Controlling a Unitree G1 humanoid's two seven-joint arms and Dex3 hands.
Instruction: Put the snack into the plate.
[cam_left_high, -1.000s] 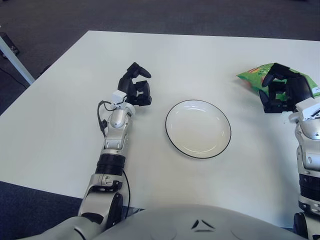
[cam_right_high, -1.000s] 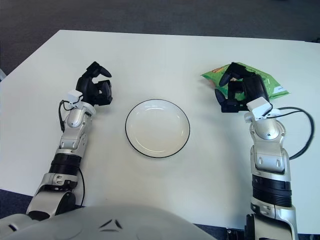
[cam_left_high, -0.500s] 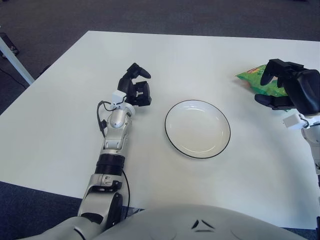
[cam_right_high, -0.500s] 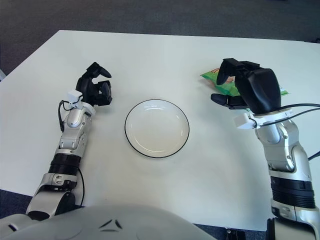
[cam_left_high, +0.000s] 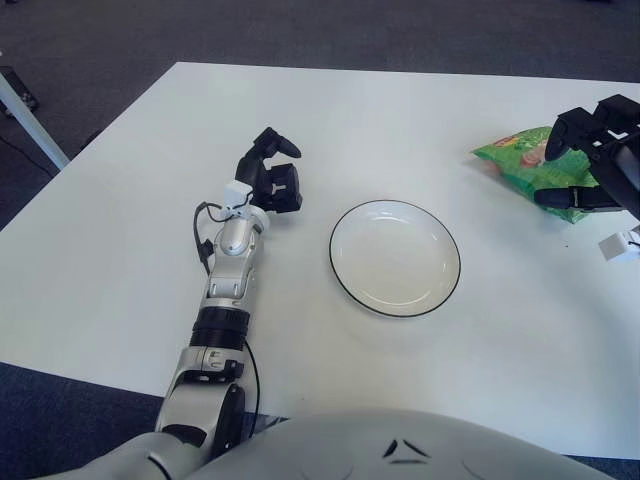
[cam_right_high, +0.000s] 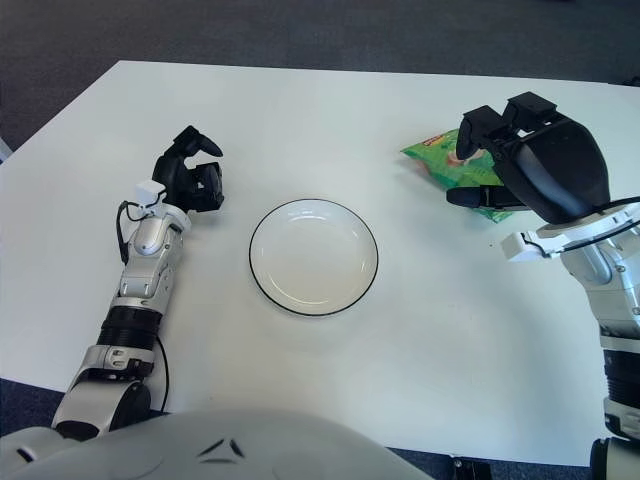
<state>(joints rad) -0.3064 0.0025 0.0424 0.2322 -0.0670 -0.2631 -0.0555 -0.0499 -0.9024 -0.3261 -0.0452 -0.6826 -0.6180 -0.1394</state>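
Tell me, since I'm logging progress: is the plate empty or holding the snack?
Empty: the plate shows bare white; the snack bag lies on the table under the right hand.

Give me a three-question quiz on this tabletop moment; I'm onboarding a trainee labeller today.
1. True or false: the snack bag already lies in the plate.
2. Which hand is raised over the snack bag? A) left hand B) right hand
3. Fill in: the left hand shows to the ____ of the plate.

Key
1. False: the bag lies on the table, right of the plate, which holds nothing.
2. B: the right hand is above the bag with spread fingers, grasping nothing.
3. left
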